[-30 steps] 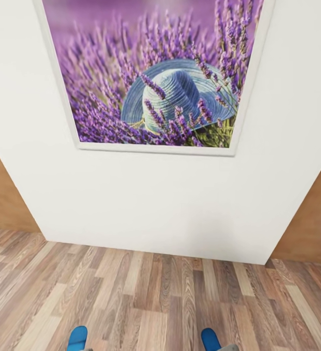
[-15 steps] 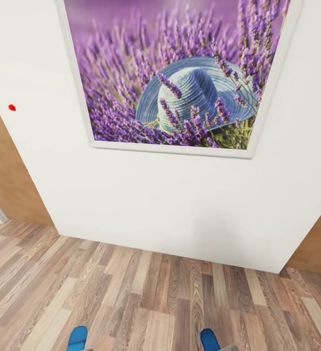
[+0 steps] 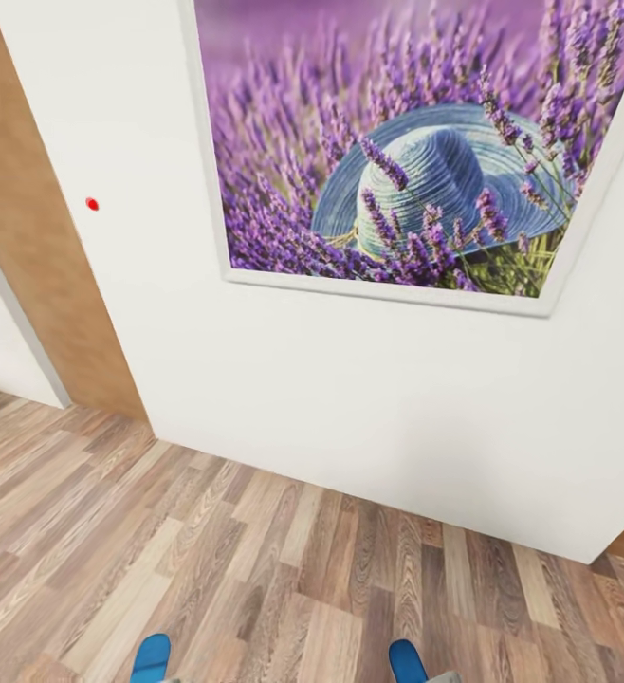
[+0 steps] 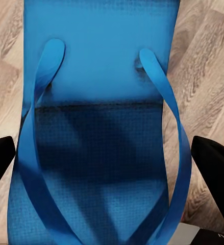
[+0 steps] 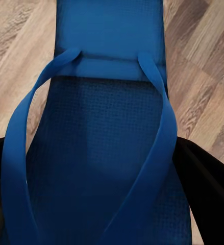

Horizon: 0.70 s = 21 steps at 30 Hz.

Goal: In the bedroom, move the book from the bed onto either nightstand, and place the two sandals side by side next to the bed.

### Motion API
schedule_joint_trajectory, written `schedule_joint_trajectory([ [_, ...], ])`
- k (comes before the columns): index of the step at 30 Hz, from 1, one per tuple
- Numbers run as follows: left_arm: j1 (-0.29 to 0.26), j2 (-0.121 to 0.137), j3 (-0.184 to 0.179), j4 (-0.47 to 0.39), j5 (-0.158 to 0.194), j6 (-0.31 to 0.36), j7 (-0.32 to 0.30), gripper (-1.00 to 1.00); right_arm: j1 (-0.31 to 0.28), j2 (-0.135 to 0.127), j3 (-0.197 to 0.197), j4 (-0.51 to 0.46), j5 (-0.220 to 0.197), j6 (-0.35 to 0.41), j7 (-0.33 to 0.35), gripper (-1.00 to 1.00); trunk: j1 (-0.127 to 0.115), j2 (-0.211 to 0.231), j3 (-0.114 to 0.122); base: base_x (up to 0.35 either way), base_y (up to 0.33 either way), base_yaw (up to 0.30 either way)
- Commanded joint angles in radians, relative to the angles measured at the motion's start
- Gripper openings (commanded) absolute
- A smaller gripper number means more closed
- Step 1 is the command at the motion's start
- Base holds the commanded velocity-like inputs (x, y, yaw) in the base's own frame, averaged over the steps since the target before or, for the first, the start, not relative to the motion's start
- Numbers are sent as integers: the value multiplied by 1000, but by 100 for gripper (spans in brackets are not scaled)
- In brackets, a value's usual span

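A white wall (image 3: 350,398) carrying a framed picture (image 3: 416,152) of lavender and a blue straw hat is presented in the head view, with a small red dot (image 3: 92,203) on the wall and a wood-plank floor (image 3: 255,579) below. At the lower edge of that view, two blue sandal tips are seen well apart: the left sandal (image 3: 150,657) and the right sandal (image 3: 408,659).

Detail is supplied by the wrist views. In the left wrist view, the left sandal (image 4: 99,132) is seen lying between the dark fingers (image 4: 214,163) of the left gripper (image 4: 104,163), with the blue straps running along the sole. In the right wrist view, the right sandal (image 5: 104,148) is flanked in the same way by the fingers (image 5: 203,178) of the right gripper (image 5: 99,184). Each sandal is carried above the floor, clamped between closed-in fingers.
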Motion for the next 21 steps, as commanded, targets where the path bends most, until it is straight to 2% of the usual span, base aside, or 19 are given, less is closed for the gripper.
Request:
schedule_joint_trajectory([
  [1,-1,0,-4,1,7,-4,1,-100,-1,0,7,1,-5,-3,-5,-100,0,-1,-2,0,0,281],
  [21,-1,-1,-4,1,6,-4,1,-100,-1,1,8,1,-4,-5,-4,-100,0,-1,-2,0,0,287],
])
